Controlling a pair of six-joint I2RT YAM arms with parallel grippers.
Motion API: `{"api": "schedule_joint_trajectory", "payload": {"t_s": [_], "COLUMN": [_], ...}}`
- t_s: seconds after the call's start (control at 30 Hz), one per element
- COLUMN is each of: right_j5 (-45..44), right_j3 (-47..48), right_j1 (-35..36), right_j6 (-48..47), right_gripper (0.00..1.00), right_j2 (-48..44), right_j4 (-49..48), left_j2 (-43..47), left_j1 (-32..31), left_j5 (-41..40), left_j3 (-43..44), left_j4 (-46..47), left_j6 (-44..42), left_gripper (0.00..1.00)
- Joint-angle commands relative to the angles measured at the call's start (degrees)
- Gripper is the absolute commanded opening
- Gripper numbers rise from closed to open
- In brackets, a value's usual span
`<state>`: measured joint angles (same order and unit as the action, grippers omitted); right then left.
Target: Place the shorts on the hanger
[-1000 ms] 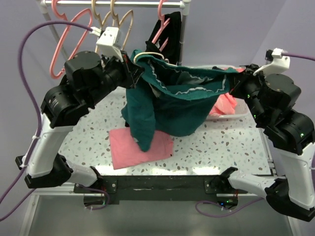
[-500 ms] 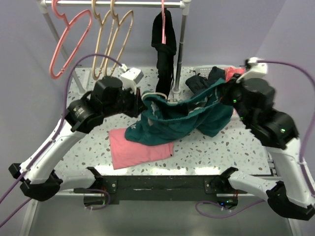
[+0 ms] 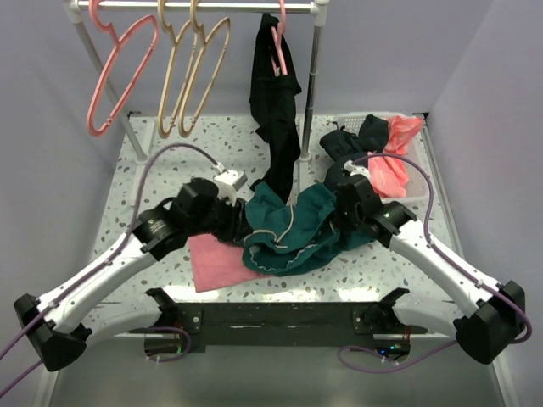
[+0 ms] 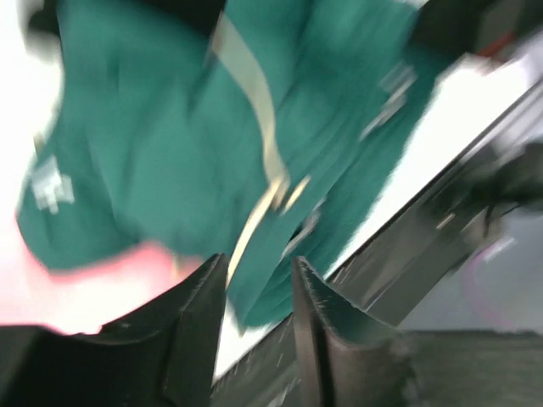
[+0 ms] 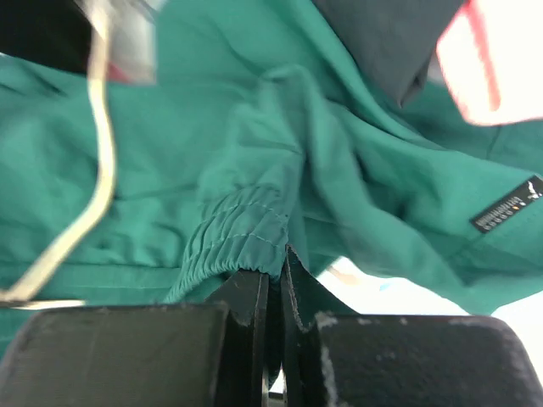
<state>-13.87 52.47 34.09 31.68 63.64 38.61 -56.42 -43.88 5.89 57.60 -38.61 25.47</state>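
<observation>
The dark teal shorts lie bunched on the table's middle, partly over the pink cloth. My right gripper is low at their right side, shut on the elastic waistband; its closed jaws pinch the fabric. My left gripper is at their left edge. In the blurred left wrist view its jaws stand apart, with the shorts beyond the tips. Two tan hangers hang empty on the rail at the back.
A pink hanger hangs left of the tan ones. A long black garment hangs from the rail and reaches the table behind the shorts. A clear bin with pink and black clothes stands at the back right.
Both arms have dropped from high up toward the table. The shorts, held stretched in the air before, now lie crumpled on the table. The left jaws now stand apart.
</observation>
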Motion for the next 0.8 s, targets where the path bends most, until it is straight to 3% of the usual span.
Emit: {"api": "schedule_joint_trajectory", "payload": {"t_s": [0.0,0.23,0.47,0.77], "right_j5": [1.21,5.07,7.97,9.91], "right_j3": [2.81,2.2,2.9,2.2], "right_j1": [-0.16,-0.07,-0.16,-0.16], "right_j6": [0.4,-1.27,-4.52,-5.4], "right_gripper": [0.0,0.0,0.0,0.0], "right_j2": [-2.9,-2.56,0.43,1.93], "right_j4": [-3.98,-4.42,-4.25,-5.3], "left_j2": [3.6,-6.14,-17.04,-30.85], "left_j1": [0.28,0.28,2.9,23.38], "left_j5": [-1.39,-13.7,-23.72,-10.03], "left_j3": [13.47,43.86,59.8,73.09], "left_j4": [5.21,4.15,3.12,-1.82], "left_j6": [-3.06,-10.26,-15.71,-16.24], "left_gripper": [0.47,0.55,0.62,0.61]}}
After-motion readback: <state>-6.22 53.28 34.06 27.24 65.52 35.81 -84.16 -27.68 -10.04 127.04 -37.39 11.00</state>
